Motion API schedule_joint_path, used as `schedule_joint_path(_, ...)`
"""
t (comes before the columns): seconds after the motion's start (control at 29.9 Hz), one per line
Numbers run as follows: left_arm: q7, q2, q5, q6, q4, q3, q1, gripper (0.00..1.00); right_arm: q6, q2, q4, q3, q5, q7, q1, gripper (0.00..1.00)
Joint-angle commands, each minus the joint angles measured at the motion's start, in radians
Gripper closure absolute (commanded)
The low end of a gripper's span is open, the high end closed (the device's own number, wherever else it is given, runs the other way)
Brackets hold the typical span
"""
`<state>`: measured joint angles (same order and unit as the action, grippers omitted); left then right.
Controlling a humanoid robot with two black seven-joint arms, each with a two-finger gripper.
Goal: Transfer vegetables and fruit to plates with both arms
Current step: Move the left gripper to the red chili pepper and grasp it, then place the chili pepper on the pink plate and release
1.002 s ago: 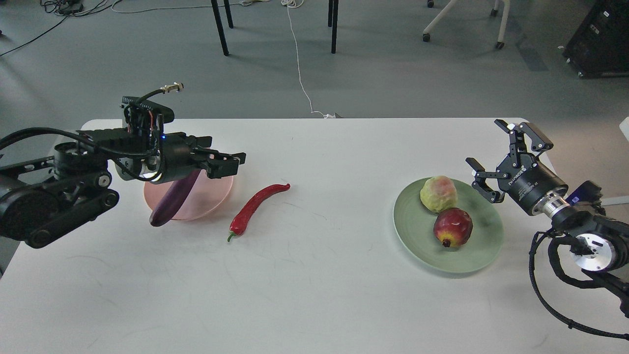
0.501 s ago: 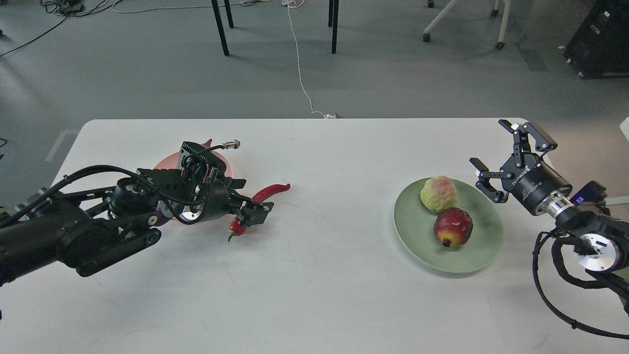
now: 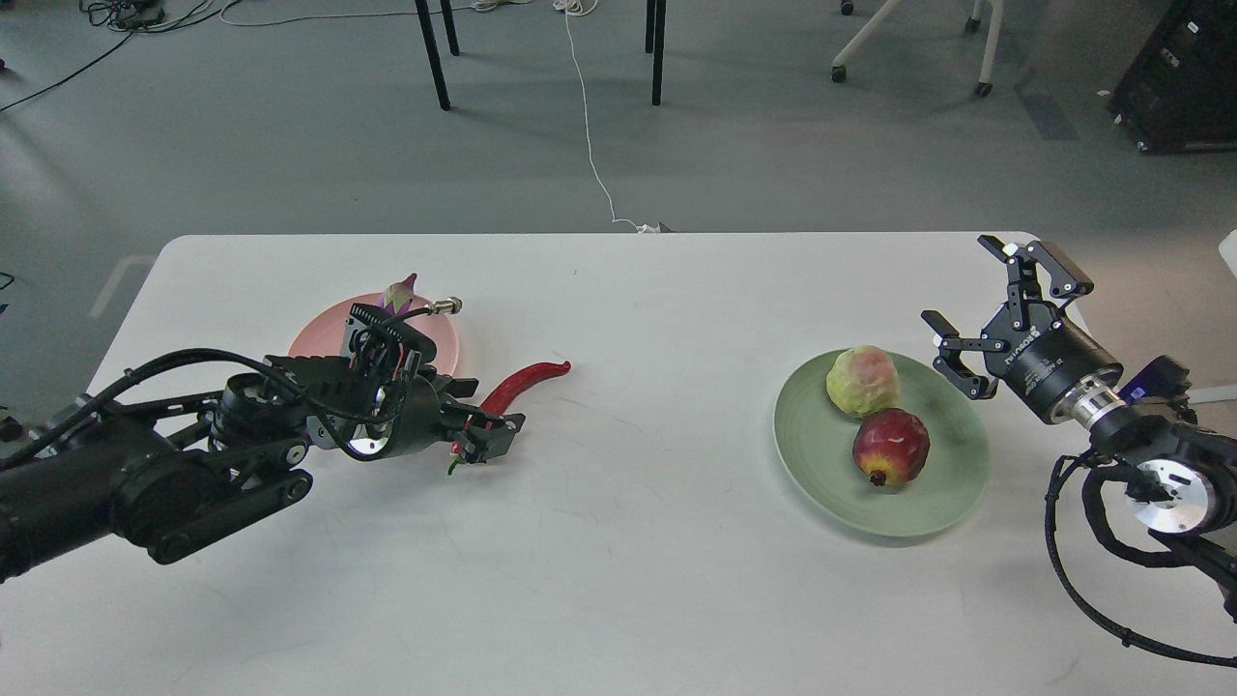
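Observation:
A red chili pepper lies on the white table, right of the pale pink plate. My left gripper sits low over the chili's green-stem end, its two fingers apart on either side of it. The purple eggplant lies on the pink plate; only its stem end shows behind my left arm. The pale yellow-green fruit and the dark red fruit sit on the mint green plate. My right gripper is open and empty, raised just right of that plate.
Beyond the table's far edge are grey floor, black chair legs, a white cable and a wheeled chair base. My right arm's cables hang over the table's right front corner.
My left arm has come down from above the pink plate, swung right and lowered its gripper onto the chili's stem end. The eggplant stays on the pink plate. The right arm has barely moved.

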<state>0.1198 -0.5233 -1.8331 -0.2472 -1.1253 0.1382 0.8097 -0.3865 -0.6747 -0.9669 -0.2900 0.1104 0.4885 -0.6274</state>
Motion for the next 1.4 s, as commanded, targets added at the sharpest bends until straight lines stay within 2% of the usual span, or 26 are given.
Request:
schedule_joint_path(0.0,-0.002,-0.003,0.000,-0.003,0.001,0.000,-0.004,0.38,0.000,0.001,0.001,0.000,0.000,0.000,0.002,0.02)
schedule_joint_path(0.07,-0.002,-0.004,-0.002,-0.004,0.001,0.000,-0.006,0.43,0.000,0.003,-0.001,0.000,0.000,0.000,0.000,0.02)
schedule_joint_path(0.13,-0.002,-0.004,-0.006,-0.004,0.001,0.000,-0.007,0.53,0.000,0.003,-0.003,0.000,0.000,0.000,0.000,0.02)
schedule_joint_path(0.23,-0.014,-0.007,-0.009,-0.004,-0.001,0.000,-0.007,0.73,0.000,0.004,-0.001,0.000,0.000,0.000,0.002,0.01)
schedule_joint_path(0.37,-0.046,-0.010,0.000,-0.004,-0.024,0.012,-0.004,0.78,0.000,0.006,-0.001,0.000,0.000,0.000,0.000,0.01)
schedule_joint_path(0.53,-0.055,-0.046,0.069,-0.003,-0.090,0.049,0.014,0.79,0.002,0.006,-0.001,0.000,0.000,0.000,0.000,0.01)
schedule_joint_path(0.87,-0.043,-0.283,0.196,0.003,-0.099,0.058,0.031,0.78,0.002,0.007,-0.001,0.000,0.000,0.000,0.000,0.01)
schedule_joint_path(1.04,-0.046,-0.281,0.196,0.017,-0.122,0.060,-0.017,0.78,0.002,0.007,-0.001,0.000,0.000,0.000,-0.002,0.01)
schedule_joint_path(1.37,-0.055,-0.216,0.202,0.029,-0.100,0.060,-0.018,0.76,0.002,0.006,-0.001,0.000,0.000,0.000,-0.003,0.01)
